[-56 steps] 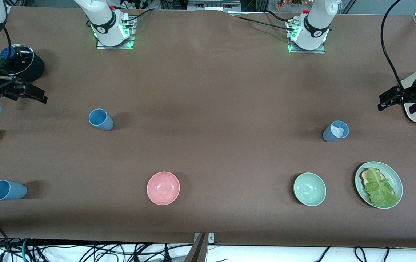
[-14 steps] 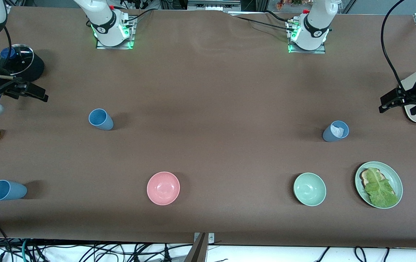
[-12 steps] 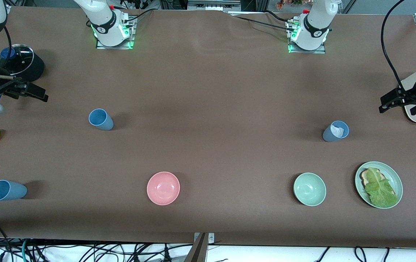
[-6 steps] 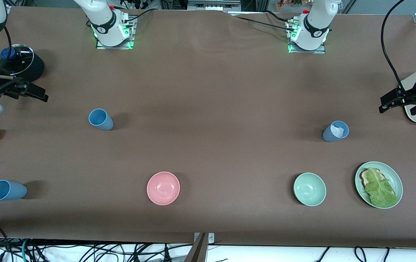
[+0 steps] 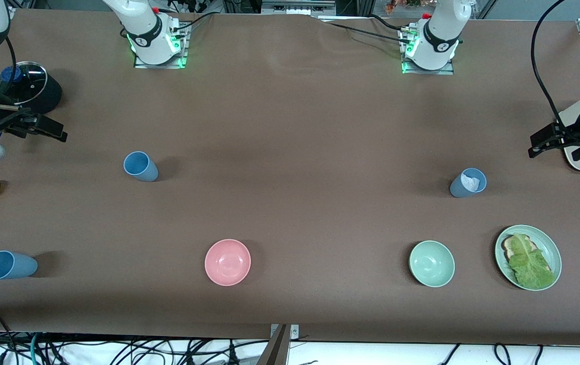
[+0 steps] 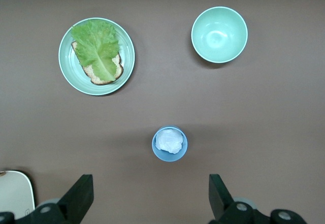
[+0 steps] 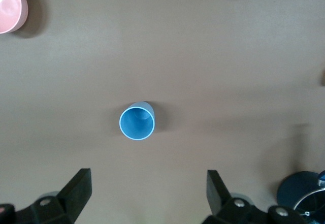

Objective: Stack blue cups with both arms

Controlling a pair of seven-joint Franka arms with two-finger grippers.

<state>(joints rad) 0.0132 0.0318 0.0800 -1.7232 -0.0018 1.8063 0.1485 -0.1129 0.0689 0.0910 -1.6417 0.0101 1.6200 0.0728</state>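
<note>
At table ends: left gripper (image 6: 147, 201), right gripper (image 7: 147, 198) spread wide, empty; no legible writing.

You see the pink bowl (image 7: 9, 11) cut by the right wrist view's edge, and white stuff (image 6: 169, 140) hides one cup's (image 6: 169, 144) inside.

The whole scene sat on one big table (image 5: 290, 126) covered in a plain brown sheet. Below the table's near edge there was a pale floor (image 5: 371, 355) with a mess of black cables (image 5: 117, 350) and a small metal bracket (image 5: 282, 332) clamped at the middle of that edge. Light was soft and even, and above the table's top edge you could only make out bits of dark clutter.
</note>
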